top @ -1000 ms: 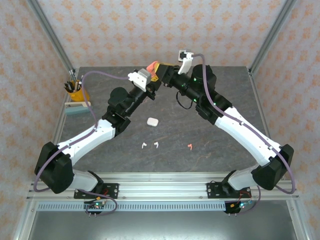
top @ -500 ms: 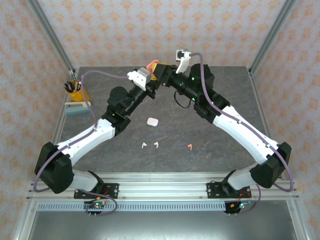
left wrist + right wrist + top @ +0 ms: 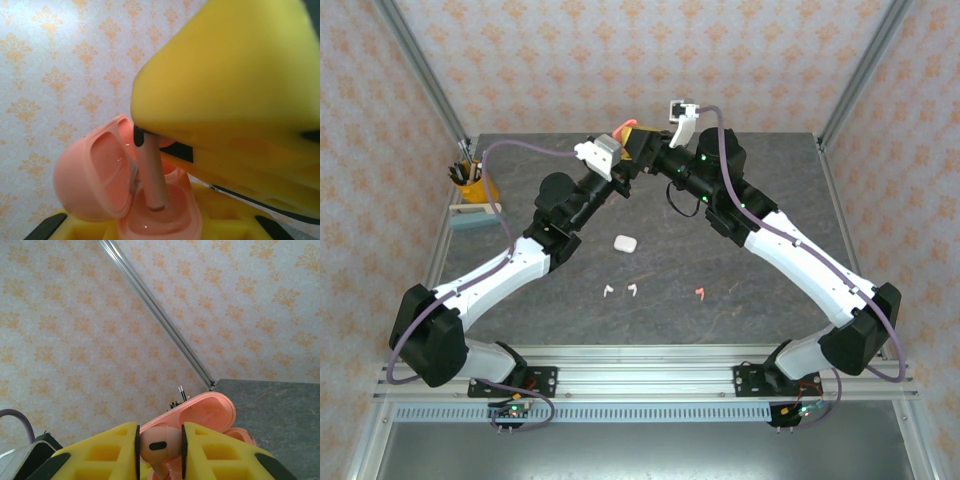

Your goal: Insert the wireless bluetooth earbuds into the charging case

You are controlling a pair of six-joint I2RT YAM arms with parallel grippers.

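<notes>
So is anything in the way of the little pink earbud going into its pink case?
No, nothing visible. The coral-pink stemmed plastic earbud, pinched in the right tool, has its stem tip at the slot of the rounded coral-pink charging case, whose lid stands open.

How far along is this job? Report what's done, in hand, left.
Done: the pink case is open, held up by the left gripper. In hand: the right gripper has a pink earbud, stem tip at a socket. Left: a second pink earbud, two white earbuds and the white case on the table.
</notes>
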